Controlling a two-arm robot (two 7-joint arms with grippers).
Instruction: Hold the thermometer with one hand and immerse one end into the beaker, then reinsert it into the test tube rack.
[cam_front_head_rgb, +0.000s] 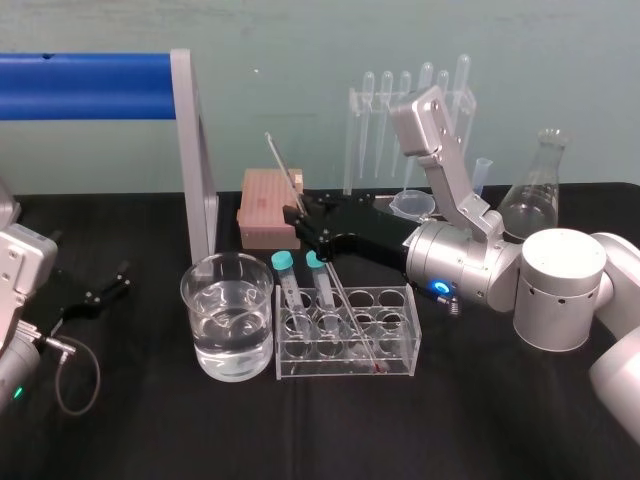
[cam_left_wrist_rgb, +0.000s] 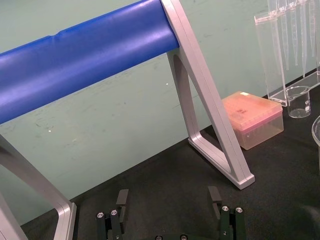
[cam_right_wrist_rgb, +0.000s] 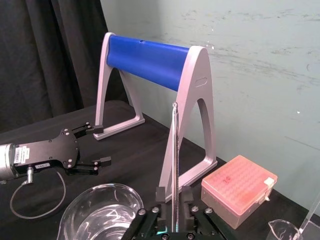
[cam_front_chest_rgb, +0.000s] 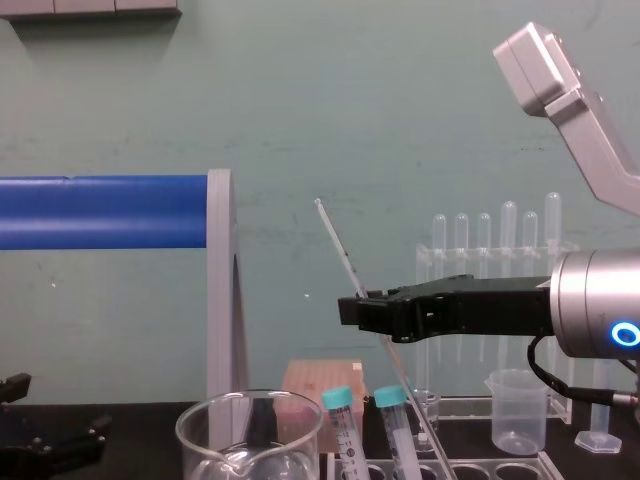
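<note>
The right gripper (cam_front_head_rgb: 308, 228) reaches in from the right at mid-height above the black desk (cam_front_head_rgb: 140, 420), just behind the test tube rack (cam_front_head_rgb: 345, 370). Its jaws straddle the thermometer (cam_front_head_rgb: 285, 170) about halfway up the rod. In the right wrist view the thermometer (cam_right_wrist_rgb: 175, 145) runs straight up between the two fingers (cam_right_wrist_rgb: 160, 194) of the right gripper (cam_right_wrist_rgb: 173, 197). A sliver of dark gap shows on each side, so the jaws are narrowly parted around the glass rather than clamped on it. The rod leans: its reddish lower end sits in a front hole of the rack, and its top tilts away toward the back left, above the pink tip box (cam_front_head_rgb: 268, 208). In the chest view it crosses the right gripper (cam_front_chest_rgb: 362, 310) slantwise. Two teal-capped tubes (cam_front_head_rgb: 284, 262) stand in the rack's left holes. The beaker (cam_front_head_rgb: 190, 295), part filled with clear liquid, stands just beside the rack on its left. The left gripper (cam_front_head_rgb: 108, 282) rests low at the desk's left, well apart from the glassware, its jaws wide open and holding nothing.
</note>
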